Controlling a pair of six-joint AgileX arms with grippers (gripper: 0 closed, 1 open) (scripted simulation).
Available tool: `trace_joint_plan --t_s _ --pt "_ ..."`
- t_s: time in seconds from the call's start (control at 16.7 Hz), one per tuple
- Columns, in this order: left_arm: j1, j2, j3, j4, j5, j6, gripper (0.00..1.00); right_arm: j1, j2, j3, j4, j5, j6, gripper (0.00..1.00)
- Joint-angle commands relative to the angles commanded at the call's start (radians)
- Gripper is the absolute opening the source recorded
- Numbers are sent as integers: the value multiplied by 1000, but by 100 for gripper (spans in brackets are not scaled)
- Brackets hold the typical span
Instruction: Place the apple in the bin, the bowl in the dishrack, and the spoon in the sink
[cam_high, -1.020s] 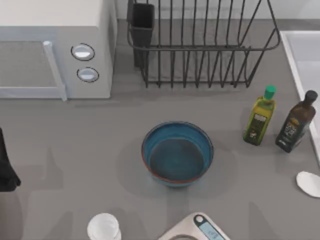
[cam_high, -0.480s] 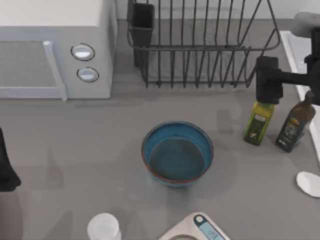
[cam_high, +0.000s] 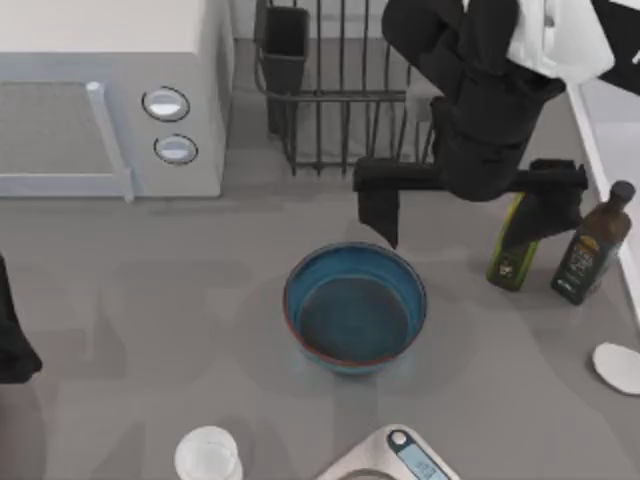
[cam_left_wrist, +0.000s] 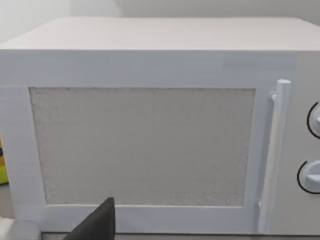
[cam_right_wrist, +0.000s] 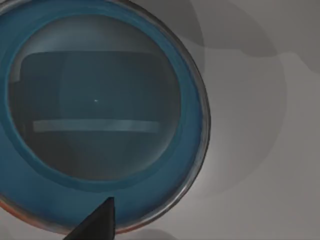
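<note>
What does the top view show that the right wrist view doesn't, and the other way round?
Top view: the microwave, dishrack, a yellow-green bottle, a dark bottle, the spoon at the table's right edge, the right hand open between dishrack and bowl, and the left hand parked at the left edge. Right wrist view: a close look into the bowl's dark inside, past one fingertip. Both: the blue bowl on the grey table.

Glossy blue bowl (cam_high: 355, 308) on a matt grey table (cam_high: 150, 290).
The bowl's inside mirrors pale bands; the dishrack (cam_high: 330, 110) is thin black wire, the microwave (cam_left_wrist: 150, 130) smooth white with a grainy door panel, the bottles (cam_high: 590, 245) shiny.
</note>
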Motion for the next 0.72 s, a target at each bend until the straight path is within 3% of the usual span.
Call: trace_joint_plan --t_s 0.72 --pt "0 0 0 0 0 0 100 19 79 18 4 0 20 100"
